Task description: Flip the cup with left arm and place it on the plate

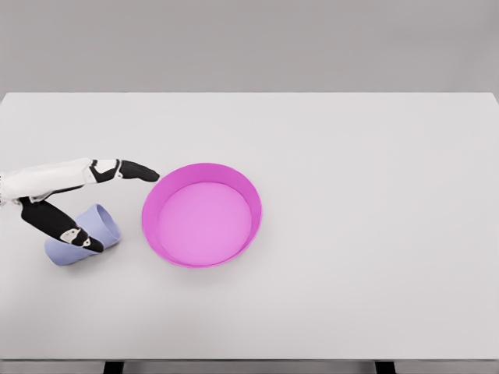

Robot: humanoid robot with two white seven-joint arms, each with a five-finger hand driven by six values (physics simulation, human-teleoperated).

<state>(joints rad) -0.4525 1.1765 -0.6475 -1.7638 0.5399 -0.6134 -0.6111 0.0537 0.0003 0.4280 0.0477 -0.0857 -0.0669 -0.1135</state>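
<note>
Head view, looking down on a white tabletop (351, 234) with a grey wall behind. Left hand (66, 199) comes in from the left edge, at mid-height, white segments with black joints and tips. One finger (129, 170) is stretched out straight to the right, tip ending just beside the plate's upper-left rim, whether touching can't be told. Another digit (58, 224), dark, angles down and right and lies across the top of the cup. So the hand is spread, fingers apart, not wrapped round anything; that lower digit looks to be in contact with the cup but no grasp is visible. Cup (78, 238) is pale lavender-blue, lying on its side on the tabletop at lower left, below the hand, long axis tilted, one end toward the upper right and the other toward the lower left. Which end is the mouth is hard to tell. Cup sits near the plate's left side, apart from it, a strip of bare tabletop between. Plate (156, 234) is magenta-pink, round, with a raised rim, lighter pink flat floor, left of centre. Right arm is out of view.
</note>
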